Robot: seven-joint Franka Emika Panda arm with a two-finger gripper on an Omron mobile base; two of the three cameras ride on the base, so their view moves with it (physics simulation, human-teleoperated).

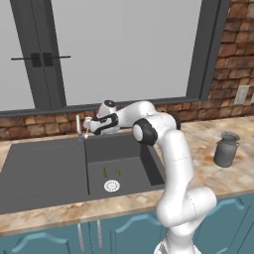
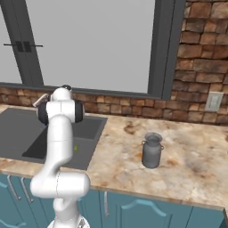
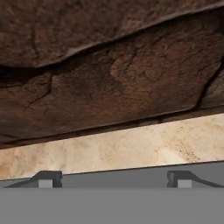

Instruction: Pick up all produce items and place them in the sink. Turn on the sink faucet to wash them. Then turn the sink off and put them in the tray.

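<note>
Two small green produce items (image 1: 104,172) (image 1: 118,172) lie on the floor of the basin half of the dark grey sink (image 1: 44,168), just behind the white round drain (image 1: 112,186). One green piece (image 2: 75,148) also peeks out beside my arm in the right base view. The thin silver sink faucet (image 1: 78,128) stands at the sink's back rim. My gripper (image 1: 86,128) is right beside the faucet, on its right. In the hand view the gripper (image 3: 114,179) is open, its fingertips (image 3: 49,178) wide apart with nothing between them, facing the brick wall. The tray is out of view.
A grey metal jug (image 1: 226,150) stands on the marble counter (image 1: 198,144) right of the sink. The brick backsplash (image 1: 44,124) and window frame rise close behind the faucet. A wall outlet (image 2: 214,101) sits at the far right.
</note>
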